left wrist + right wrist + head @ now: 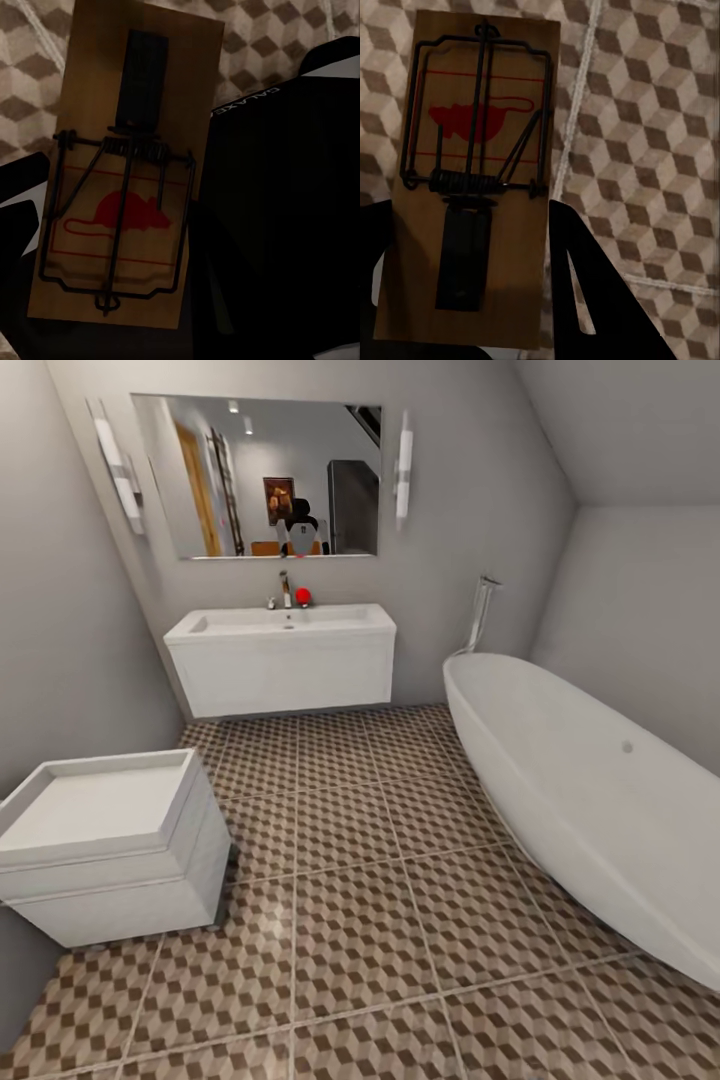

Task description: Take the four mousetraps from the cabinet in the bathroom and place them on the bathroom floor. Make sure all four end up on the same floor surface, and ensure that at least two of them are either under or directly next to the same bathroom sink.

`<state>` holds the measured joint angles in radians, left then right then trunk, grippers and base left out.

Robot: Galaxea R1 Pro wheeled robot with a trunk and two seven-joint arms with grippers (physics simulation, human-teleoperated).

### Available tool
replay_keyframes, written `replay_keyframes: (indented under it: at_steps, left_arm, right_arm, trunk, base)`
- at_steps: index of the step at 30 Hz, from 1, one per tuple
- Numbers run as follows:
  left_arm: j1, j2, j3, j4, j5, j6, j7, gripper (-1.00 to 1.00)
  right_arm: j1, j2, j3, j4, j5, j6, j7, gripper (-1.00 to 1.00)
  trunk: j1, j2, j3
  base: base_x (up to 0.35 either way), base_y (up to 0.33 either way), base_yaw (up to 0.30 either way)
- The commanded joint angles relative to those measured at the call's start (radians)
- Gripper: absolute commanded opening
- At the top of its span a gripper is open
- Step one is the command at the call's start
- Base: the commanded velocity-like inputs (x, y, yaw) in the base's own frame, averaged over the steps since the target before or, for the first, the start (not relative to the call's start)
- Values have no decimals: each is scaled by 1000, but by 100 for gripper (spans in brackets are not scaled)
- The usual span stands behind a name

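Note:
A mousetrap (124, 172), a brown wooden slab with black wire and a red mouse print, sits between the dark fingers (19, 202) of my left gripper (112, 225), which is shut on it above the cube-patterned bathroom floor (30, 90). My right gripper (465, 270) is shut on a second mousetrap (472, 187), its fingers (581, 292) flanking the slab over the floor (645, 150). Ahead in the head view, the white sink (280, 622) on its vanity stands against the far wall. The cabinet is at the left, and the other mousetraps are out of view.
A square white cabinet (105, 840) stands at the left and a white oval bathtub (580, 800) runs along the right. Tiled floor (360, 900) stretches between them up to the vanity. A small red object (302, 597) sits by the tap. My black body (292, 195) is beside the left trap.

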<state>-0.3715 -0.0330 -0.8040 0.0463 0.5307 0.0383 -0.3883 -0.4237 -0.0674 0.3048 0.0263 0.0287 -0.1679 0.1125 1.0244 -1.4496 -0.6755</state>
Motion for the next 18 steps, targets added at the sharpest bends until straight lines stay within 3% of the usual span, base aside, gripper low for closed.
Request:
replay_keyframes:
  at_steps: [1,18]
  left_arm:
    - [-1,-1,-4,3,11,3,-6,-100]
    - [-1,-1,-4,3,11,3,-3,-100]
  right_arm:
    - [-1,0,0,3,-1,-5,5,-100]
    - [-1,0,0,3,-2,-5,4,-100]
  trunk:
    - [1,0,-1]
    - [1,0,-1]
  base:
    - [333,0,0]
    - [333,0,0]
